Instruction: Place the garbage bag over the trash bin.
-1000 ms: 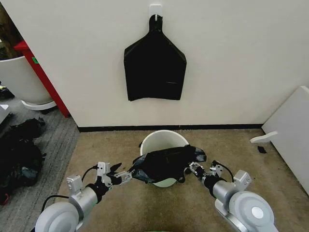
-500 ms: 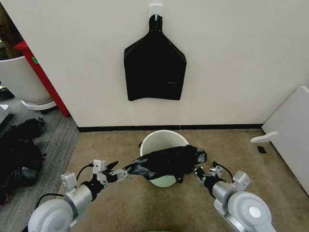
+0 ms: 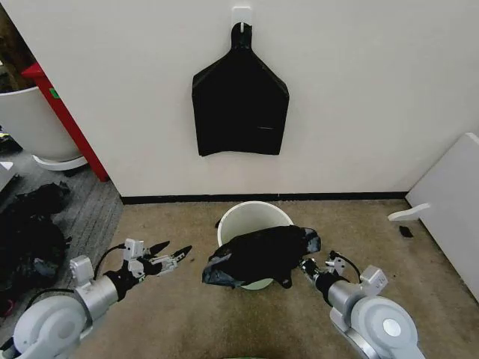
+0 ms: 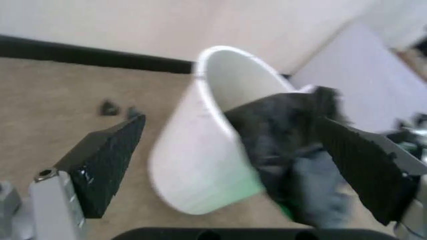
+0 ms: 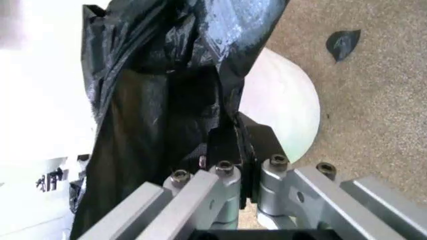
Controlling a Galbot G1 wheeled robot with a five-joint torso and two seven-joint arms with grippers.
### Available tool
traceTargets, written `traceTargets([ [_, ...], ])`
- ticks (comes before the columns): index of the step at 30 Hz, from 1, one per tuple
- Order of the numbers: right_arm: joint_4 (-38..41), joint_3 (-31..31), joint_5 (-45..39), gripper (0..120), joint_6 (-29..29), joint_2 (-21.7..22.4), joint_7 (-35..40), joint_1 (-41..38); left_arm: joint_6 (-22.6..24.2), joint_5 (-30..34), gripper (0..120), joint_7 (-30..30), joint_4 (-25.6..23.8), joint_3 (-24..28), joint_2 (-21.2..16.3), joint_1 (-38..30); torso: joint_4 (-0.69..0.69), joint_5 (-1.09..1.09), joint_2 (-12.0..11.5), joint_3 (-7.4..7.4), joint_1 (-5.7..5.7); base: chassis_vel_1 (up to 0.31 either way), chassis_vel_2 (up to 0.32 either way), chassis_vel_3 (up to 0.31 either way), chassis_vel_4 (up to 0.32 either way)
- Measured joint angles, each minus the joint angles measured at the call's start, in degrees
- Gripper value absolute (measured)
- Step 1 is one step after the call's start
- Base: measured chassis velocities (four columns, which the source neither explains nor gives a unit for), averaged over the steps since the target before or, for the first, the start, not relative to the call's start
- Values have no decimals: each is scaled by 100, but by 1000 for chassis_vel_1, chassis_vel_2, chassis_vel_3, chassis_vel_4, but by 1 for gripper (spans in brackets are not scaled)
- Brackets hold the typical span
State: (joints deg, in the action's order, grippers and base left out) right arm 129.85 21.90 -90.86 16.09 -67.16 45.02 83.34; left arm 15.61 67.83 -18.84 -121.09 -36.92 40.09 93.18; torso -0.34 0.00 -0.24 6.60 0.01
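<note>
Crinkly black plastic garbage bag (image 3: 258, 256) drapes the small white round trash bin (image 3: 253, 217), unspread, pinched by right end effector (image 3: 302, 267); left end effector (image 3: 166, 259) gapes empty.

Trash bin (image 3: 251, 218) front behind garbage bag (image 3: 258, 254)

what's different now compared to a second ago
The left gripper let go of the garbage bag and pulled back to the left, open. The freed bag end dropped against the trash bin. The right gripper has closed on the bag; the bin hasn't moved.
</note>
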Motion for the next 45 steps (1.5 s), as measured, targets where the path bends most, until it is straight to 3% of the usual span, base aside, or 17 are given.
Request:
traceTargets([
  [4, 55, -71, 51, 0, -22, -28, 11, 3, 42, 121, 100, -157, -359, 119, 78, 76, 0, 3, 0, 0, 0, 0, 0, 0, 0],
  [7, 131, -150, 86, 0, -23, -30, 10, 7, 80, -58, 100, 151, -556, 435, 221, -6, 0, 0, 0, 0, 0, 0, 0, 0, 0],
  [23, 434, -377, 353, 0, 128, -22, -46, 173, 97, -728, 100, 444, -470, 607, 420, -31, 0, 0, 0, 0, 0, 0, 0, 0, 0],
  [43, 1296, -142, 586, 76, 391, 401, 581, 593, -21, -381, 100, 983, -325, 490, 299, -428, 0, 0, 0, 0, 0, 0, 0, 0, 0],
  [45, 1334, -137, 678, 79, 404, 430, 630, 625, -21, -357, 100, 1006, -342, 468, 309, -423, 0, 0, 0, 0, 0, 0, 0, 0, 0],
])
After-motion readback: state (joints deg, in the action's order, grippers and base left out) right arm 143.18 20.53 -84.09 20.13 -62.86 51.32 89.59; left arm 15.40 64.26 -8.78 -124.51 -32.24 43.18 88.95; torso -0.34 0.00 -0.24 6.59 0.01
